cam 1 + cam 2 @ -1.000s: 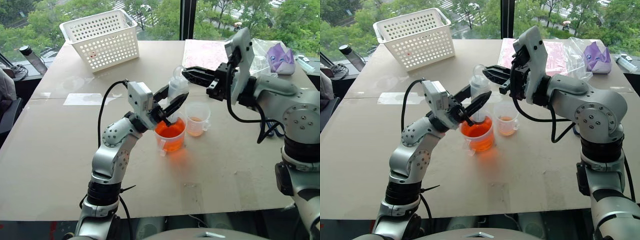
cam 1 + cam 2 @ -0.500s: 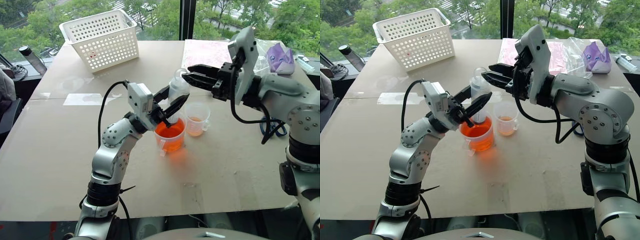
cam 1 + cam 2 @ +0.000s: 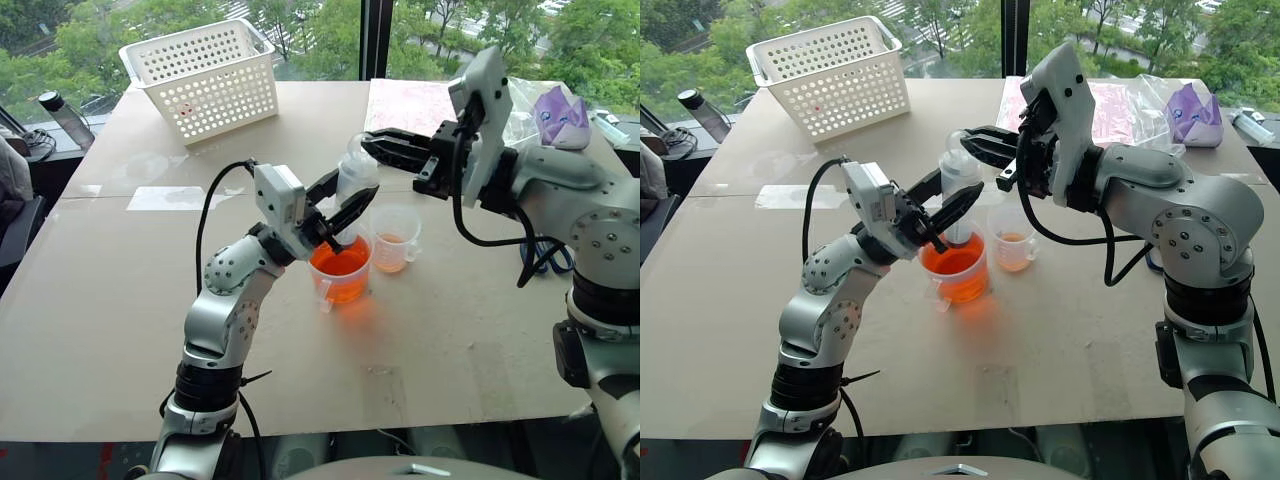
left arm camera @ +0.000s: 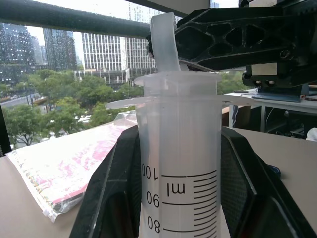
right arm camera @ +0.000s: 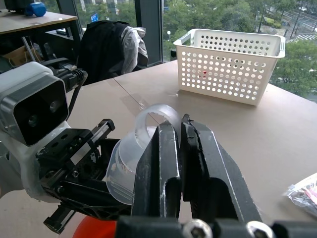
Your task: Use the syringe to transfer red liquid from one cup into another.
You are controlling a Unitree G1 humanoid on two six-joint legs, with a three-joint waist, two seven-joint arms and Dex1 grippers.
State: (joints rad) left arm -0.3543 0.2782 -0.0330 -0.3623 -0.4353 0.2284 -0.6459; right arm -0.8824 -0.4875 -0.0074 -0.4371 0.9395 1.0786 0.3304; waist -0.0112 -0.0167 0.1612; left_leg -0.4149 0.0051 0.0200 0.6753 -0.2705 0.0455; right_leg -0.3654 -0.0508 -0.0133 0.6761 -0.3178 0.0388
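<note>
You're clamping the left gripper [image 3: 342,212] on the large clear graduated syringe [image 3: 354,185]; right gripper [image 3: 368,146] is pinching its white plunger [image 3: 958,141]. Two clear cups below.

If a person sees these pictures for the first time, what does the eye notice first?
First the wide beaker of red liquid at the middle of the table, bright against the brown top. Right above it the left gripper holds the clear syringe upright, and the right gripper is shut on the plunger ring at its top. At the far left corner stands a white basket.
</note>
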